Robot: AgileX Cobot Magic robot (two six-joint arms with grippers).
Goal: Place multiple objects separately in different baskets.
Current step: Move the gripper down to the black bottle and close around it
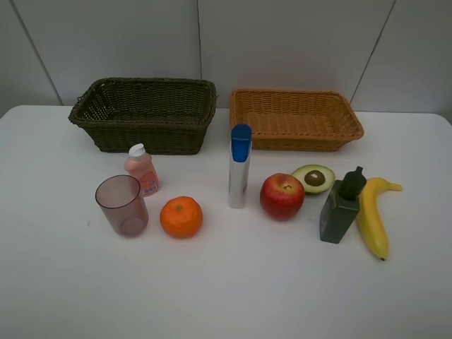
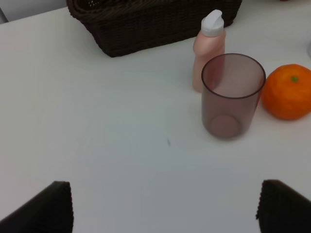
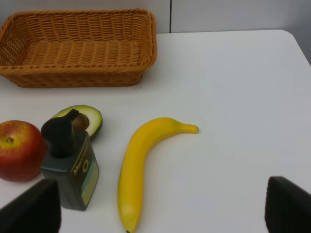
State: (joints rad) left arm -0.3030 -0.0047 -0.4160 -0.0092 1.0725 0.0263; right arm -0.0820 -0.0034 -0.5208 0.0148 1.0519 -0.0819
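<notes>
The left gripper [image 2: 165, 209] and right gripper [image 3: 159, 208] gape empty; closing on the cup [image 1: 122, 206] could topple the pink bottle [image 1: 142, 171] at its one o'clock.

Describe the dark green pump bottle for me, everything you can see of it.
The pump bottle is dark green, with a squarish body, a black pump head and a label with pale lettering; it looks like plastic. It stands upright on the white table, between the apple and the banana, in front of the avocado half. Only the table seems to touch it.
</notes>
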